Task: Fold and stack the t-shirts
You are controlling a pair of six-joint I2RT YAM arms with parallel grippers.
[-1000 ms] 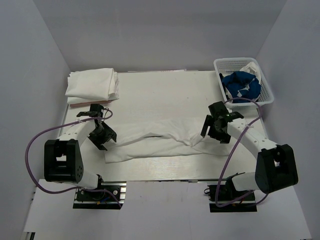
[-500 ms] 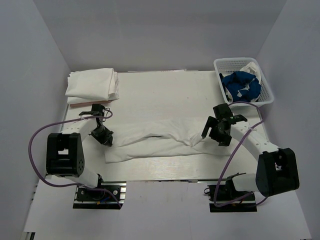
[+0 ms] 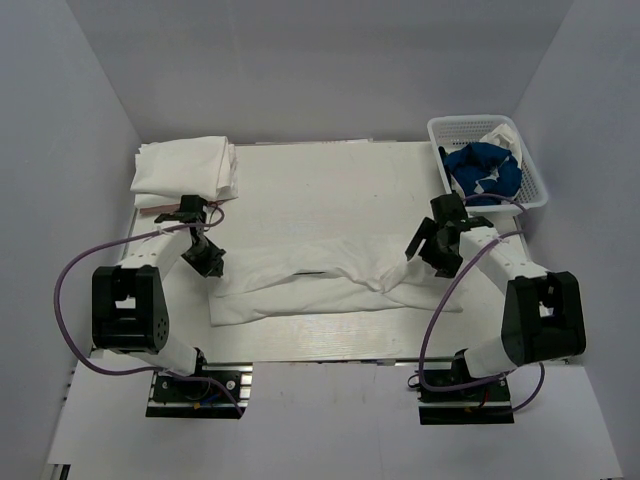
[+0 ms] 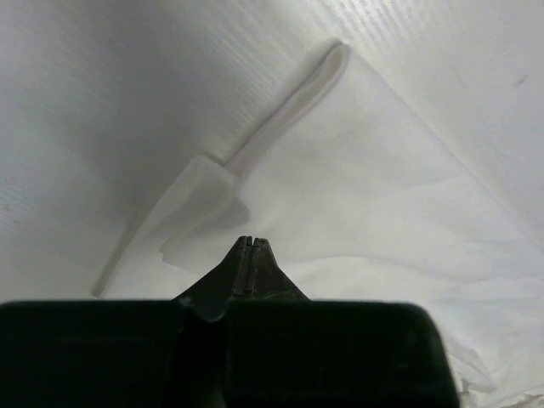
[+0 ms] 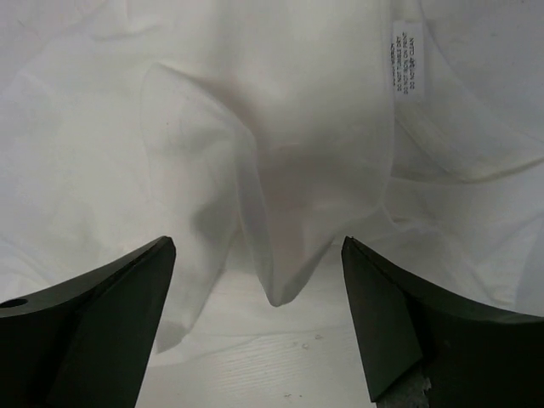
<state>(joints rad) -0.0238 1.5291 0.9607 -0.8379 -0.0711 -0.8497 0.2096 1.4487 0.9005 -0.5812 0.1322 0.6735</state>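
A white t-shirt (image 3: 330, 285) lies spread and creased across the middle of the table. My left gripper (image 3: 207, 258) is at its left end, by the sleeve (image 4: 204, 191). The jaws are shut and the tips (image 4: 251, 244) press into the cloth (image 4: 365, 187). My right gripper (image 3: 428, 252) hovers over the shirt's right end, open. In the right wrist view a hanging fold (image 5: 280, 255) with a care label (image 5: 406, 58) sits between the fingers (image 5: 127, 289) without touching them. A stack of folded white t-shirts (image 3: 185, 165) rests at the back left.
A white lattice basket (image 3: 535, 185) stands at the back right, holding a blue t-shirt (image 3: 483, 170) and some white cloth. A pink edge (image 3: 150, 207) shows under the folded stack. Purple cables loop beside both arm bases. Grey walls close in the left, right and back.
The left gripper has gone from open to shut at the shirt's left end and shifted a little toward the back. The right gripper has moved back, still open.
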